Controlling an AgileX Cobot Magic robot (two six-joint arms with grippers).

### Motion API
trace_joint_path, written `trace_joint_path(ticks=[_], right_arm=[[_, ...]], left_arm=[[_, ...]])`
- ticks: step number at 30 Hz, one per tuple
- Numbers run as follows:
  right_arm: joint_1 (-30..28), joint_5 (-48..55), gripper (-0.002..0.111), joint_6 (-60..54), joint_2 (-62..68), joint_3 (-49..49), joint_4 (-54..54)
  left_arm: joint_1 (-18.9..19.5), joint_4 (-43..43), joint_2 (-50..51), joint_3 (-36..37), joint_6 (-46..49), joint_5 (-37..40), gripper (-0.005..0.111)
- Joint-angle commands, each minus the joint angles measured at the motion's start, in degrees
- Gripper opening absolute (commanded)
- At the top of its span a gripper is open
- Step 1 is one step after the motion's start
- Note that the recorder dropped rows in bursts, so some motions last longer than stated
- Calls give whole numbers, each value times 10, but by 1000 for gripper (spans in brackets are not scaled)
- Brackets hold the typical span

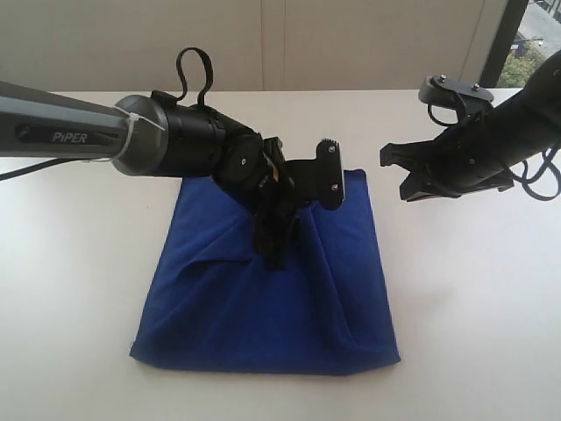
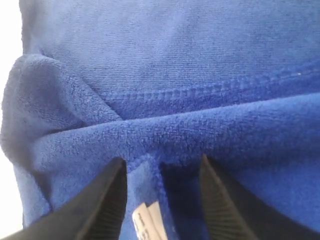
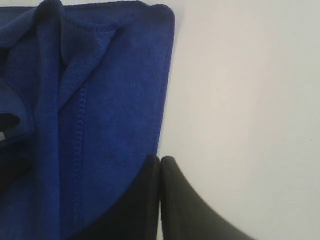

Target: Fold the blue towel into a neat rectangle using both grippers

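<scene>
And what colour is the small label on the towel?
White label, clearest in the left wrist view.

I count one blue towel (image 1: 263, 298) and one white table (image 1: 473, 289). There are two robot arms, a left arm (image 1: 61, 132) and a right arm (image 1: 517, 123). That makes two grippers, the left gripper (image 2: 161, 165) and the right gripper (image 3: 160, 161). Each has two fingers (image 2: 107, 200), four altogether. I see one small white label (image 2: 147, 220), one black cable loop (image 1: 195, 66), and two screws (image 1: 332, 149) on one finger.
</scene>
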Motion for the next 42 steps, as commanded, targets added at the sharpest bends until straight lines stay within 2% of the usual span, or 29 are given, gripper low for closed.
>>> trace_joint_path(ticks=[1,12,28,30,40,42], right_arm=[[-7,-5,0,-7,0,-5,-1],[-7,-3,0,-7,0,-5,-1],[-7,-3,0,-7,0,-5,-1],[-7,-3,0,-7,0,-5,-1],[-7,4,0,-7,0,-5,-1],[-7,4,0,-7,0,-5,-1]], left_arm=[[-3,9,5,-1,2,-15,51],[2,53,7,-1,1,-24,51],[13,52,7,-1,-5,-35,46],[13,49,11,-1,-8,-36,41],[13,49,14,2,-18,-37,3],[13,49,5,2,-19,-23,0]])
